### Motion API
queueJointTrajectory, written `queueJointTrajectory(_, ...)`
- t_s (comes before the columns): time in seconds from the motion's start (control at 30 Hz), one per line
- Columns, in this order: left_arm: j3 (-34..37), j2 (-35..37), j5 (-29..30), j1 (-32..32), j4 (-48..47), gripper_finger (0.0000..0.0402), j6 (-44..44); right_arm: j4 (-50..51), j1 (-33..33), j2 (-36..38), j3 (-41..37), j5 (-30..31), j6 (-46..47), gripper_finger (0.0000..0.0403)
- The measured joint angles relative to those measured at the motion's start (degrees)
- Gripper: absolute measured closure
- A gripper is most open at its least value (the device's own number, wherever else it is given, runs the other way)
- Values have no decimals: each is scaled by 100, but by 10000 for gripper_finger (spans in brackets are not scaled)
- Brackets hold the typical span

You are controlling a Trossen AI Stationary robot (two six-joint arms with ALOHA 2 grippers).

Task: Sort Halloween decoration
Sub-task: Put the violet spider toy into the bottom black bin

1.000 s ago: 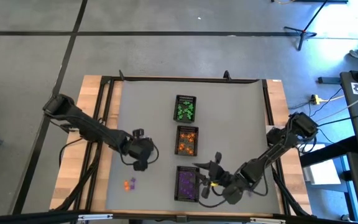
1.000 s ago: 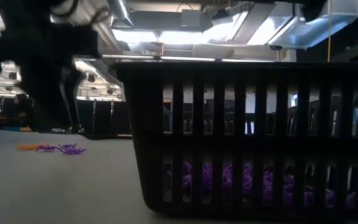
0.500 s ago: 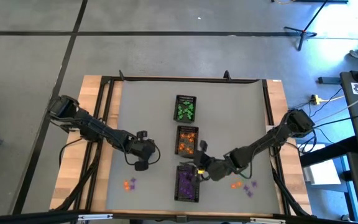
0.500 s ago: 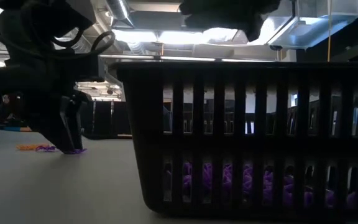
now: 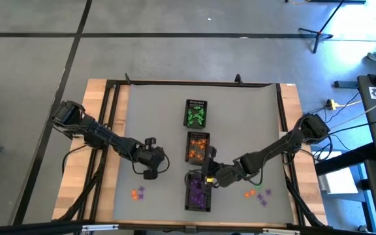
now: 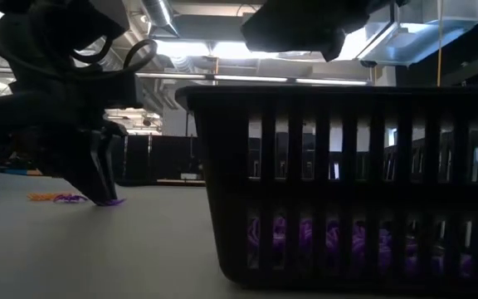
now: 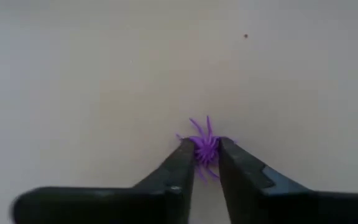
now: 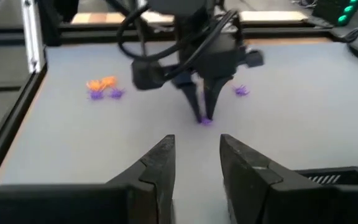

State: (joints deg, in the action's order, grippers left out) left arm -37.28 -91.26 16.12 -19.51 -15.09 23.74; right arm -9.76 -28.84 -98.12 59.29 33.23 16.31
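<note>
The left gripper (image 7: 202, 163) is pinching a purple spider (image 7: 205, 147) on the table – the right gripper (image 8: 195, 163), fingers apart, is hovering over the purple tray (image 5: 197, 192).

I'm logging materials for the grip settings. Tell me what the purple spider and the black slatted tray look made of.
Tiny purple spider trinket: likely soft moulded plastic or rubber, judging by its thin splayed legs and uniform matte colour.
Black rectangular slatted tray: apparently rigid moulded plastic, given its even vertical slots, thick rim and dull dark finish; metal can't be ruled out.

Three mesh trays (image 5: 196, 113), two arms (image 5: 103, 136), perhaps eleven loose trinkets (image 5: 136, 192).
</note>
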Motion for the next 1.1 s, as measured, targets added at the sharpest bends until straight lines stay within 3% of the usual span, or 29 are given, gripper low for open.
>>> queueJointTrajectory(0.13, -10, -2, 87, -6, 2, 391, 155, 188, -2, 1, 1, -310, 0, 279)
queueJointTrajectory(0.43, -627, -63, 282, -17, -169, 401, 267, 916, -137, 113, 2, -632, 230, 279)
queueJointTrajectory(0.83, -2200, -42, 823, -499, -236, 401, -168, 1754, -1817, 1352, 2, 1643, -323, 279)
queueJointTrajectory(0.97, -2240, -37, 912, -512, -688, 401, 230, 2035, -2213, 1462, 2, 2188, -226, 279)
queueJointTrajectory(1.1, -2188, -249, 589, -401, -950, 389, 418, 2076, -2343, 1472, 2, 2430, -174, 279)
